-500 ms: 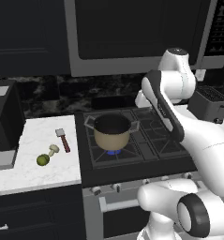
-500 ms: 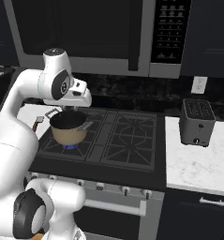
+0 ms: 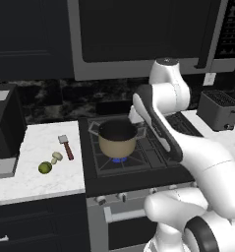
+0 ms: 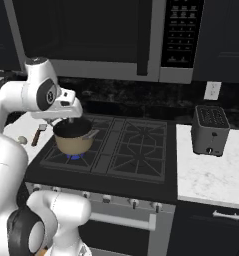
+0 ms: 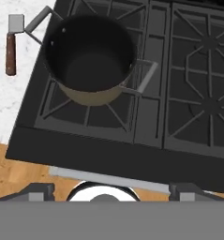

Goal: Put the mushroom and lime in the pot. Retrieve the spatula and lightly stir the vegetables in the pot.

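Note:
The tan pot (image 3: 117, 142) stands on the stove's front left burner over a blue flame, and its dark inside (image 5: 90, 56) holds nothing. On the white counter to its left lie the pale mushroom (image 3: 56, 156), the green lime (image 3: 44, 168) and the spatula (image 3: 66, 146) with its grey blade and red-brown handle. The spatula (image 5: 11, 47) also lies at the hand view's upper left. My gripper (image 4: 62, 119) hovers above the pot's rim, open and holding nothing. In the hand view its fingertips (image 5: 38, 190) stand wide apart at the bottom.
A black stove (image 3: 138, 162) with grates carries the pot. A dark appliance (image 3: 3, 128) stands at the counter's far left. On the right counter sits a grey toaster (image 4: 209, 130). A microwave (image 4: 156, 35) hangs over the stove.
The arm has swung a little to the left, bringing the hand over the pot. The pot, mushroom, lime and spatula have not moved.

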Controlling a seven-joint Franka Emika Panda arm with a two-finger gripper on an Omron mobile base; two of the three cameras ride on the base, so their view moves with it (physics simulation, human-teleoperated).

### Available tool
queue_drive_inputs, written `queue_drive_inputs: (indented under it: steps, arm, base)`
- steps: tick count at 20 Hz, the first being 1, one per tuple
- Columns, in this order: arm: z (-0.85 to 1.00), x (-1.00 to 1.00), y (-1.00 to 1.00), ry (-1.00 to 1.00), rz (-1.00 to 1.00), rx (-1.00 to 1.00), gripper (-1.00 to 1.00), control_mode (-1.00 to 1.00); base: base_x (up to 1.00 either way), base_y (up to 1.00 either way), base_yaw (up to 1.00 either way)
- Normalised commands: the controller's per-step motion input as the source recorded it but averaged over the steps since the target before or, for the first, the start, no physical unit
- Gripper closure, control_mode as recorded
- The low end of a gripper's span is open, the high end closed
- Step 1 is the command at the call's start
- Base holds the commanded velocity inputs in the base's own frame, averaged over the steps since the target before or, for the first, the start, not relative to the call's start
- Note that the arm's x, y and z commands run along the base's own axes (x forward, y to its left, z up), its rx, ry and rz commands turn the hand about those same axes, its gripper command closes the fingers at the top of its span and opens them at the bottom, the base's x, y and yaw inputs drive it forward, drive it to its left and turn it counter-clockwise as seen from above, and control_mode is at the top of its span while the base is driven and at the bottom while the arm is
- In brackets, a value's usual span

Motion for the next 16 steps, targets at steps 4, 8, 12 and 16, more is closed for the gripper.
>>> queue_drive_inputs:
  steps: [4,8,12,16]
  arm:
    - [-0.26,-0.17,0.92,0.01,0.08,-0.07,-1.00,-1.00]
    - [-0.23,-0.01,1.00,0.06,0.06,-0.06,-1.00,-1.00]
    - [-0.22,0.00,1.00,0.06,0.03,-0.03,-1.00,-1.00]
    - [-0.28,0.00,1.00,0.07,0.02,0.00,-1.00,-1.00]
  base:
    - [0.00,0.00,0.00]
    - [0.00,0.00,0.00]
    - [0.00,0.00,0.00]
    - [0.00,0.00,0.00]
